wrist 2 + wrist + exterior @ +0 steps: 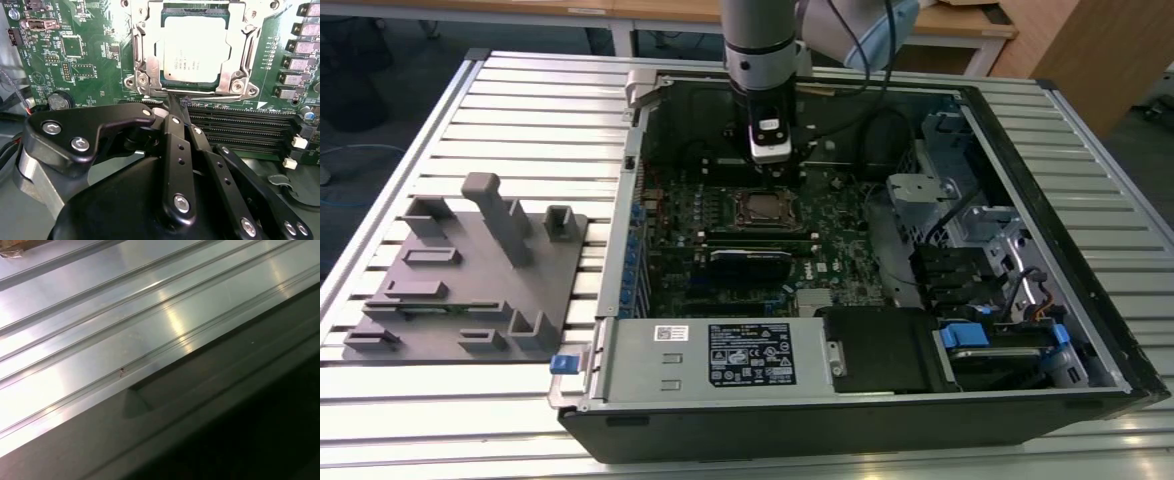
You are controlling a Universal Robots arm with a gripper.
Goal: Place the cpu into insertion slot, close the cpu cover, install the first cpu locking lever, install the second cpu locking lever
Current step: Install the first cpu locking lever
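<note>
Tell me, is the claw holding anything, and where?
Can't tell. The gripper is pinched shut at the edge of the cpu cover, and nothing shows between its tips.

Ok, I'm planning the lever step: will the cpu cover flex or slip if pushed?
The cpu cover looks like thin sheet metal, so probably slightly springy. Its shiny surface may be slippery. Lying flat around the cpu, it seems unlikely to tip.

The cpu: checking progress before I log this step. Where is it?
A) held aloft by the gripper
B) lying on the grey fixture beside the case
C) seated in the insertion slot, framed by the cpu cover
C: in the second wrist view the cpu lies flat in the insertion slot, the cpu cover down around it.
</note>
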